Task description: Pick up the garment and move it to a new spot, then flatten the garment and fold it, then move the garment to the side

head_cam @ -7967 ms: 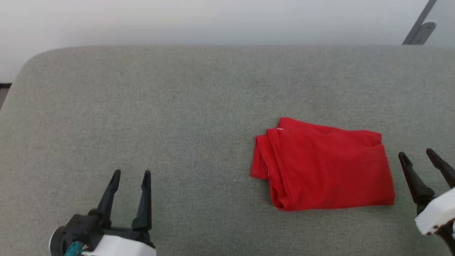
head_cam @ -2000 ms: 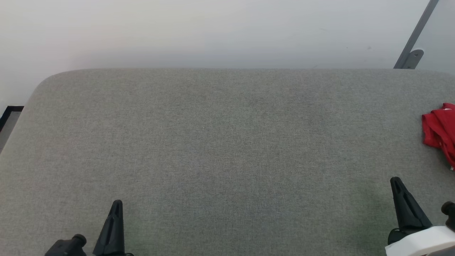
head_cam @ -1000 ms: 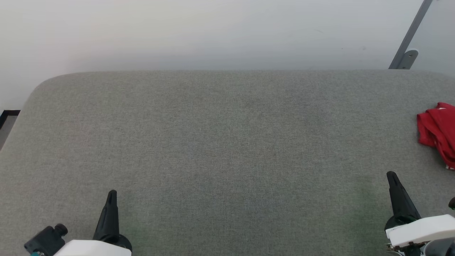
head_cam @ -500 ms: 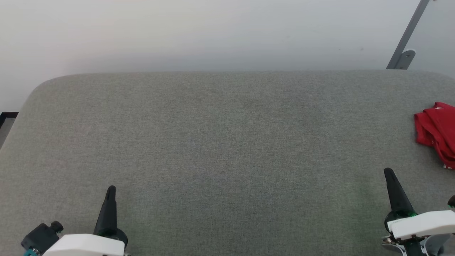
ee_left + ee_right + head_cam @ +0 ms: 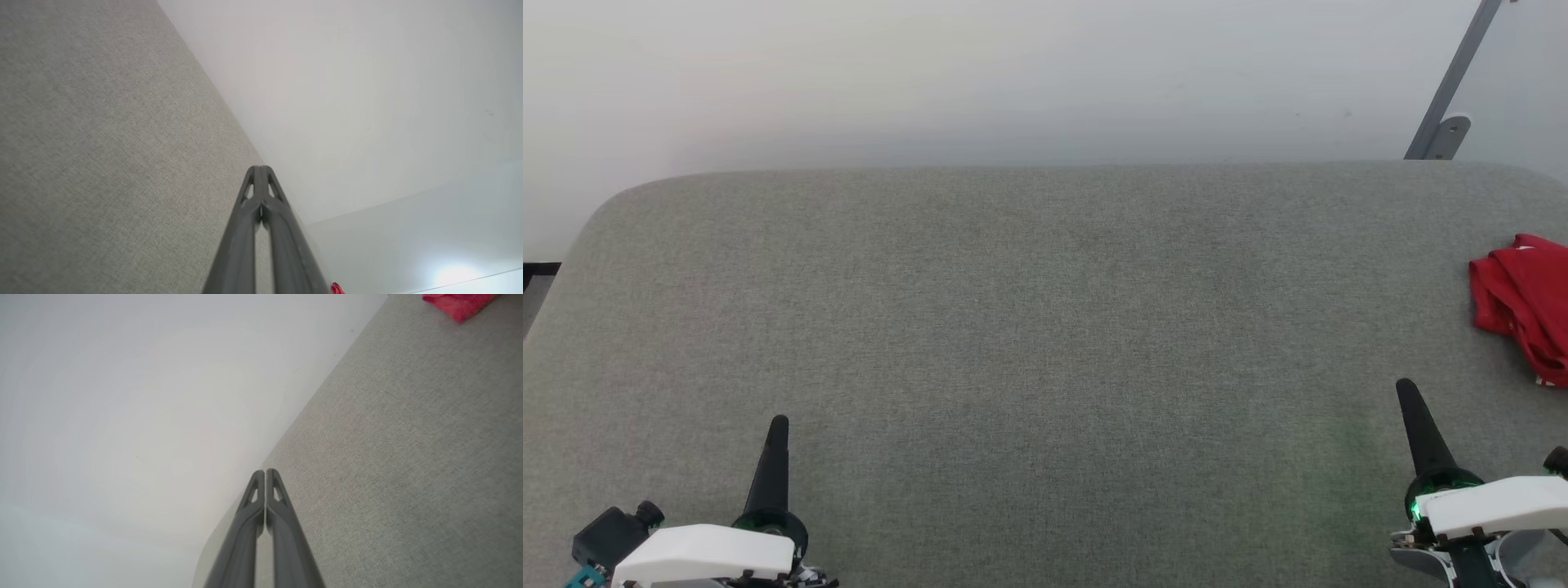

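Note:
The red garment (image 5: 1523, 302) lies folded at the far right of the grey padded table (image 5: 1029, 327), cut off by the head view's edge; a corner of the garment (image 5: 457, 304) shows at the top of the right wrist view. My left gripper (image 5: 778, 425) rests at the lower left, shut and holding nothing, its fingers (image 5: 261, 175) pressed together. At the lower right my right gripper (image 5: 1405, 388) is also shut and empty, below and left of the garment, apart from it. Its fingertips (image 5: 265, 475) touch each other.
A pale wall (image 5: 1013, 73) runs behind the table's far edge. A grey metal bracket (image 5: 1441, 131) leans at the back right. The table's rounded left corner (image 5: 596, 220) drops off to dark floor.
Both grippers have risen slightly in the head view over the last second. The garment sits a little further left in the picture as the whole view has shifted. Eight seconds ago it lay near the table's middle.

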